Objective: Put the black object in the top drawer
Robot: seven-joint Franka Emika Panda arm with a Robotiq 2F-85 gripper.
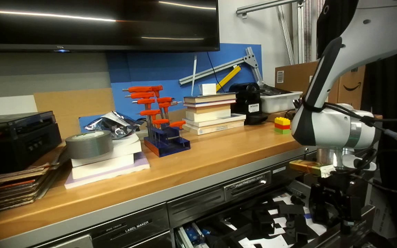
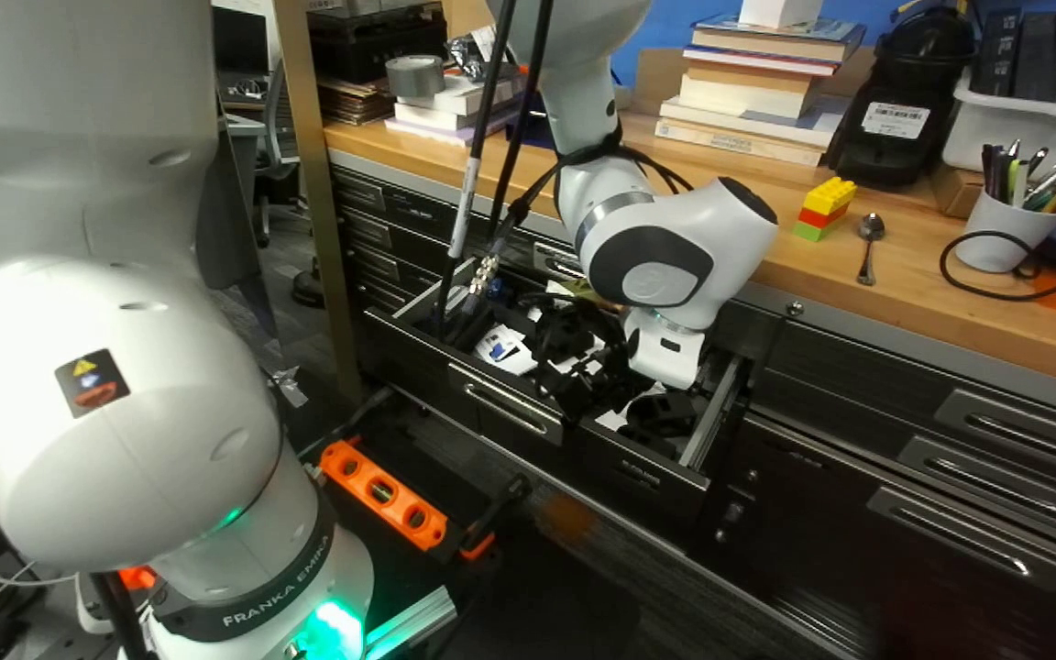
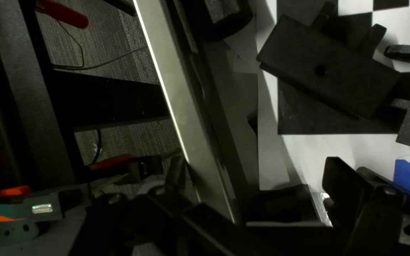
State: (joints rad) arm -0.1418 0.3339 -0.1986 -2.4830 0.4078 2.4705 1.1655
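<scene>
The second drawer point(image 2: 436, 356) is pulled out; its pale front wall point(image 3: 187, 106) crosses the wrist view. Inside, several black pieces point(image 3: 329, 67) lie on black-and-white sheets, among them a rounded one point(image 2: 661, 414). Which of them is the black object I cannot tell. My gripper point(image 1: 333, 220) points down at the drawer's front part, jaws wide apart. In the wrist view one finger point(image 3: 345, 185) is over the inside, the other over the front wall. A dark piece point(image 3: 279, 202) shows between them, too dim to tell whether it touches.
Above the open drawer is a shut, labelled drawer front point(image 1: 248, 186) under the wooden tabletop point(image 1: 215, 151). On top stand stacked books point(image 1: 212, 117), a black device point(image 1: 250, 103), toy bricks point(image 1: 282, 125) and a tool rack point(image 1: 167, 141). Cables point(image 2: 491, 183) hang beside the arm.
</scene>
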